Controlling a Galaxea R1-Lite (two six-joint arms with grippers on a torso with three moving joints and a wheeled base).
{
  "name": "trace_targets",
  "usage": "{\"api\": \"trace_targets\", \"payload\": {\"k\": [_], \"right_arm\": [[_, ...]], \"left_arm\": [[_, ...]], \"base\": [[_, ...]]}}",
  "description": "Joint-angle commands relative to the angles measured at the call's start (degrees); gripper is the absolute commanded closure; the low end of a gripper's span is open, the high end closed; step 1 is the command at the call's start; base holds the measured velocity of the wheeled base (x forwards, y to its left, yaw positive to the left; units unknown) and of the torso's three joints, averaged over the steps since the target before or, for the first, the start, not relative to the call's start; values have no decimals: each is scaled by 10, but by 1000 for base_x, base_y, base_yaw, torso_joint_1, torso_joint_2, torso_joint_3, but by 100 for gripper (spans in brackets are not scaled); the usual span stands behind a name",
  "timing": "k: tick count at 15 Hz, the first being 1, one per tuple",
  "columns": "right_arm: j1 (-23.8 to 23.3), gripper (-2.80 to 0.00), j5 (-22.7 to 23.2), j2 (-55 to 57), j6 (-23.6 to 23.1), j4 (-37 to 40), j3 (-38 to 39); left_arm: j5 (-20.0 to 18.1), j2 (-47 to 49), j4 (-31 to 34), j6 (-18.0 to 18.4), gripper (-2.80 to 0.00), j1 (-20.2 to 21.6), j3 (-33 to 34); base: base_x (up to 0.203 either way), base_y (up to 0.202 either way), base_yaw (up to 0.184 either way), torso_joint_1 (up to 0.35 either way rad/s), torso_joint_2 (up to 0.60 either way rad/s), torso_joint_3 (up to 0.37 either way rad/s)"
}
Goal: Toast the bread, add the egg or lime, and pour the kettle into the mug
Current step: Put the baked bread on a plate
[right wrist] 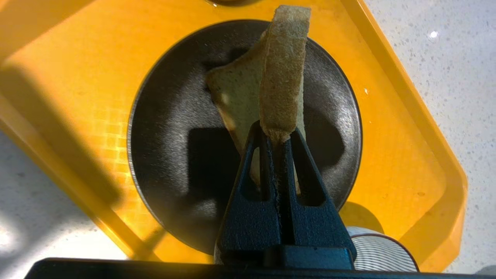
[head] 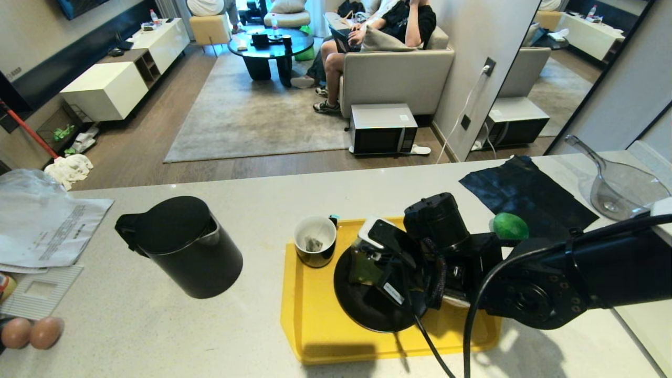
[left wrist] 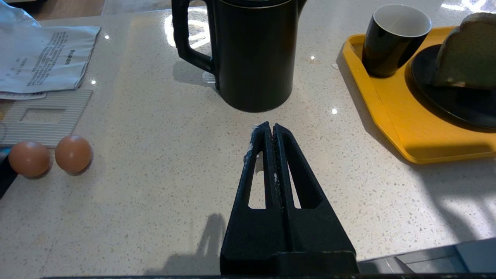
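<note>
My right gripper (right wrist: 276, 131) is shut on one corner of the bread (right wrist: 283, 77), a thick pale slice with a tan crust. It holds the slice on edge over a black plate (right wrist: 174, 135) on the yellow tray (right wrist: 407, 155); I cannot tell whether bread and plate touch. The black mug (head: 315, 241) stands at the tray's far left corner with a tea bag inside. Left of the tray stands the black kettle (head: 184, 247), lid closed. The lime (head: 510, 227) lies on the counter just right of the tray. My left gripper (left wrist: 271, 126) is shut and empty, low over the counter in front of the kettle (left wrist: 252, 54). The eggs are at the counter's near left.
Two plain brown eggs (head: 31, 332) lie at the counter's near left, beside papers (head: 47, 226). A dark cloth (head: 525, 194) and a clear jug (head: 619, 189) sit at the far right. A striped white bowl (right wrist: 383, 252) shows under my right wrist. A person sits on a sofa beyond the counter.
</note>
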Motion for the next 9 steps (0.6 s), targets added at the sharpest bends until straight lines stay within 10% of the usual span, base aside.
{"api": "trace_targets", "payload": {"k": [1,9], "right_arm": [[-10,0,-2,1,-3,1,2],[-29,0,-4,-9,-6,0,23]], "left_arm": [[0,0,0,0,0,0,10],[0,0,0,0,0,0,10]], "base": [[0,0,0,0,0,0],[0,0,0,0,0,0]]}}
